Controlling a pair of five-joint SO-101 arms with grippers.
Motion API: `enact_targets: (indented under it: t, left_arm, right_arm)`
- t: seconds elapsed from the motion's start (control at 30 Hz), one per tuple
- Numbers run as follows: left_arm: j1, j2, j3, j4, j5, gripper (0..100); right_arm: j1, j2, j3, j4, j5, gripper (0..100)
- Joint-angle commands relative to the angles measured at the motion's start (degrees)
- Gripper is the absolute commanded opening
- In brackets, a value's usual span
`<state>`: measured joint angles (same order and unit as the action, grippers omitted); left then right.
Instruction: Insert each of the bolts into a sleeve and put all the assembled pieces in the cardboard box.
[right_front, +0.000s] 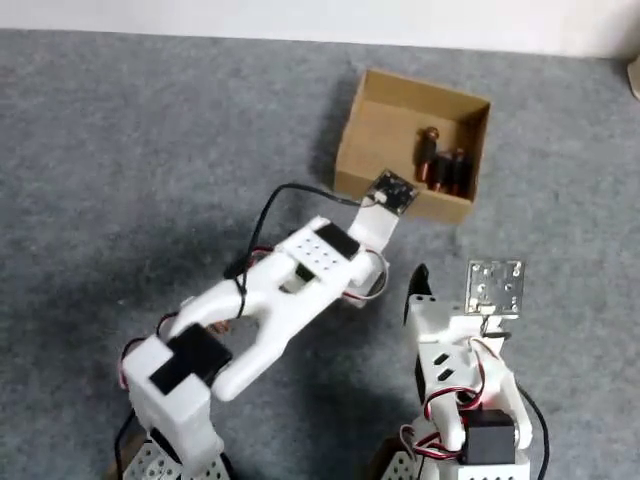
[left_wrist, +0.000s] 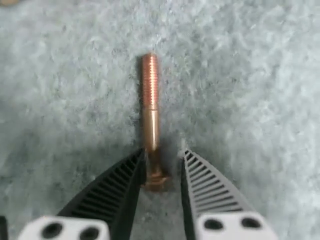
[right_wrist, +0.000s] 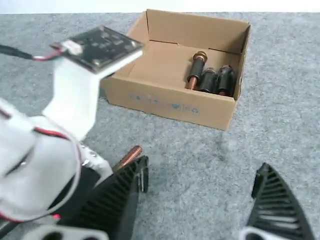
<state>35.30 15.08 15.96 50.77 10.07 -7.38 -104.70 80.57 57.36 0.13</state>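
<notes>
OK, L gripper (left_wrist: 162, 156) jaws apart astride the bolt (left_wrist: 151, 100) head on the carpet (left_wrist: 250, 75), not clamped afaict. R gripper (right_wrist: 200, 197) wide open beside it. Box (right_wrist: 170, 102) beyond holds sleeved pieces (right_wrist: 210, 76).

**No legible writing**

No text, number, label or sign can be read. A faint row of blue marks (right_wrist: 165, 103) is seen printed along the outer front wall of the cardboard box (right_wrist: 212, 114), but it is too small and pale to be made out.
</notes>
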Motion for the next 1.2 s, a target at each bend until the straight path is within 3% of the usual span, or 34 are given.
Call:
enact_targets:
  t: [0.0,0.37,0.47,0.57,0.8,0.97,1.07,1.17]
  left_arm:
    - [0.66,1.89,-5.14,1.85,0.00,11]
    - [-0.92,11.56,-14.20,14.07,0.09,11]
    - [-0.92,13.32,-16.48,17.76,-0.26,1]
    - [-0.57,13.85,-17.54,21.45,-0.44,1]
    - [0.48,2.15,-17.27,30.15,-5.98,1]
    - [1.01,-10.77,-17.19,41.23,-21.19,1]
    - [-1.19,-16.04,-16.84,47.21,-36.22,1]
    - [-5.93,-19.21,-14.02,48.09,-54.68,1]
  right_arm:
    - [0.48,-0.22,-0.13,-0.75,-0.53,30.6]
    - [0.57,-0.22,1.54,-1.98,-0.53,30.6]
    - [0.66,-0.22,3.74,-4.53,-0.53,30.6]
    - [0.66,-0.22,5.05,-6.02,-0.53,30.6]
    - [3.03,-0.22,5.85,-7.69,-0.53,30.6]
    - [3.82,-0.22,7.69,-10.24,-0.53,30.6]
    - [3.82,-0.22,7.87,-10.33,-0.53,30.6]
    - [3.82,-0.22,7.87,-10.42,-0.53,30.6]
